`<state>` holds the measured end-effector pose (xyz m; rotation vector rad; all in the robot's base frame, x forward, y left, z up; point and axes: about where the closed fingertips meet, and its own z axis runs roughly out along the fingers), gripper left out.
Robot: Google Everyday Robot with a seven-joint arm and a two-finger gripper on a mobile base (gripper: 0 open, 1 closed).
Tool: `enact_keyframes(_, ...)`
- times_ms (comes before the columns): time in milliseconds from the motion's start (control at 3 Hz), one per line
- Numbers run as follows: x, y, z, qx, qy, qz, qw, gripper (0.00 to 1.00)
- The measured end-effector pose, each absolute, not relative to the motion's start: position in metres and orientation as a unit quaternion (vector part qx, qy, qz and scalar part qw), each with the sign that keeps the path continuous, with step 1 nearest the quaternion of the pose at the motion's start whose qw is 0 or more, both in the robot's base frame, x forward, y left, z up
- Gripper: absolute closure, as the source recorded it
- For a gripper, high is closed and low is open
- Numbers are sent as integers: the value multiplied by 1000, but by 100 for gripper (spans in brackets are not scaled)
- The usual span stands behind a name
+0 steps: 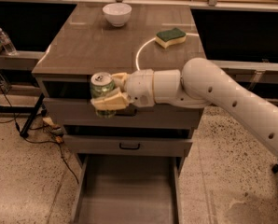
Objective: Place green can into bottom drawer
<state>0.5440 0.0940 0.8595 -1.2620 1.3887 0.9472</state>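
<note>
The gripper [107, 96] sits left of frame centre, its fingers [110, 102] pinching the can [101, 84], which stands upright in front of the top drawer [167, 116]. Below, at the frame's bottom, the bottom drawer [127, 192] is open. A bowl [117, 14] and what looks like a sponge [170, 37] sit on the cabinet top [90, 48].

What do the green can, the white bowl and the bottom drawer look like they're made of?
The green can, clamped in the gripper before the top drawer front: likely aluminium, its silver top shines. The white bowl: glossy, probably ceramic, possibly plastic. The bottom drawer: matte grey, flat floor; metal or painted board, can't tell.
</note>
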Motion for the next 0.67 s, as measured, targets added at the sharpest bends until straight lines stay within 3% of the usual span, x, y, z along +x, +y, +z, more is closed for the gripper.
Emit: enact_keyframes(667, 470, 56, 718, -541, 593, 389, 452, 100)
